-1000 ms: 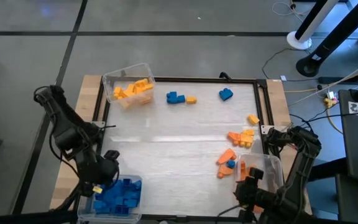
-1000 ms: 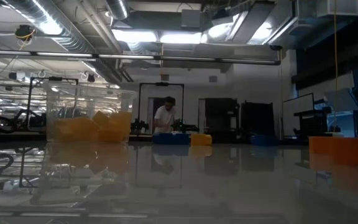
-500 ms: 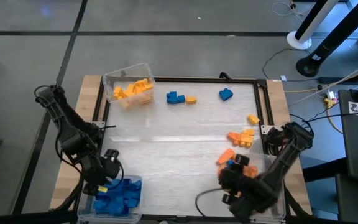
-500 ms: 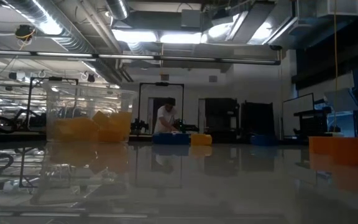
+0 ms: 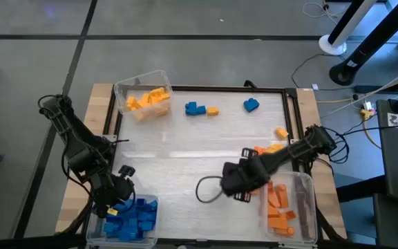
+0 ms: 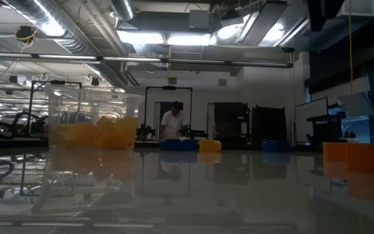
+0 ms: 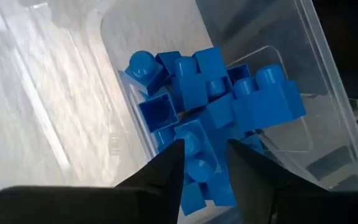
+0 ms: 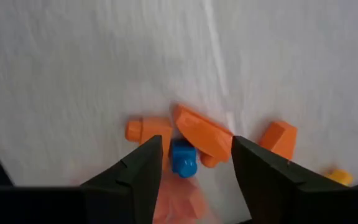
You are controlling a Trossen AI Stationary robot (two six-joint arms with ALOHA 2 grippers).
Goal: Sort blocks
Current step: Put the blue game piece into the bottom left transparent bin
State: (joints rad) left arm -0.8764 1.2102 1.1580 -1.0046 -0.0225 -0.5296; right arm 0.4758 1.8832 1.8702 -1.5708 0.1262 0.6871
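My left gripper hangs open just above a clear bin at the near left. That bin holds a heap of blue blocks. My right gripper is open and points down over loose blocks lying on the table right of the middle. These are orange blocks and one small blue block, which sits below the gap between the fingers. Neither gripper holds anything.
A clear bin of orange blocks stands at the near right and a bin of yellow ones at the far left. Loose blue, yellow and orange blocks lie along the far and right sides. A person stands far behind the table.
My right gripper has swung from above the orange bin at the near right toward the table's middle, turning as it went. It now stands over the loose orange and blue blocks. My left gripper has dipped a little toward the blue bin.
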